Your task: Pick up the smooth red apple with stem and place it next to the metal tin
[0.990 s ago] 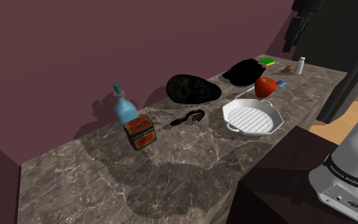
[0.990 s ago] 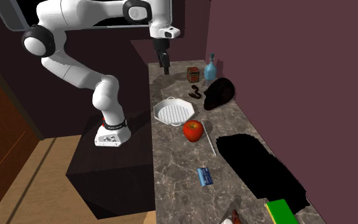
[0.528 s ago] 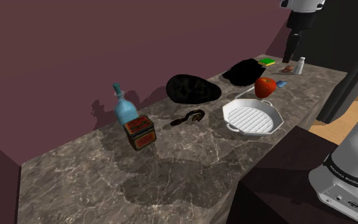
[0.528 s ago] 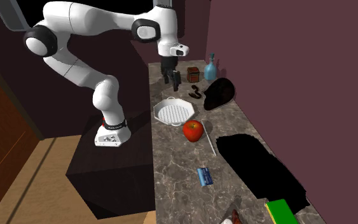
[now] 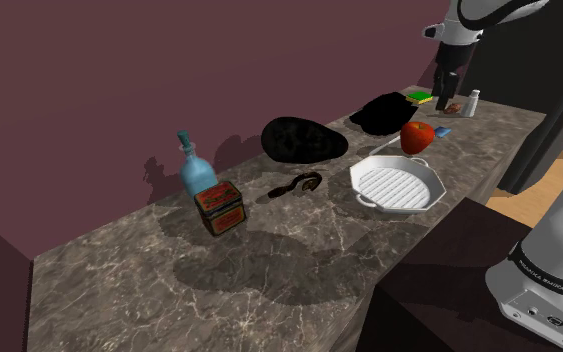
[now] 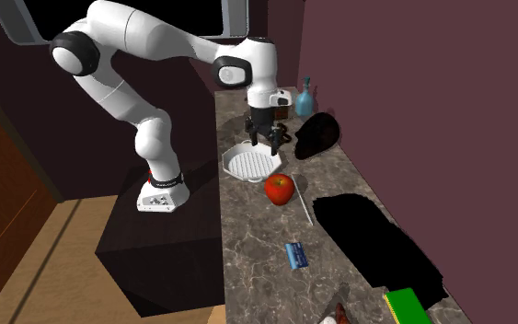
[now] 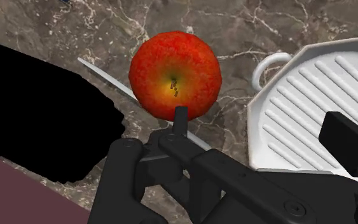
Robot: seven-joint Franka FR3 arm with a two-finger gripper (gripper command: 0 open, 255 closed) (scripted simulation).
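A smooth red apple [image 5: 417, 136] [image 6: 279, 189] [image 7: 175, 75] with a short stem stands on the marble counter beside a white ridged pan. It lies beside a thin pale stick [image 7: 105, 74]. The red metal tin [image 5: 219, 208] [image 6: 280, 108] stands further along the counter, next to a blue bottle. My black gripper [image 5: 446, 100] [image 6: 266, 147] [image 7: 263, 124] hangs open above the counter, over the pan's edge. The apple shows just past one fingertip [image 7: 180, 114], not between the fingers, and nothing is held.
The white pan [image 5: 394, 185] [image 6: 252, 164] [image 7: 311, 108] sits between apple and tin. A blue bottle [image 5: 195, 170], a black curved tool [image 5: 297, 186] and two black shapeless lumps [image 5: 302, 140] [image 5: 384, 112] line the wall. A green sponge [image 5: 421, 97], a shaker [image 5: 474, 102] and a small blue card [image 6: 294, 255] lie beyond the apple.
The arm has swung from near the tin's end of the counter toward the apple and come down lower. The fingers now stand apart. Nothing on the counter has moved.
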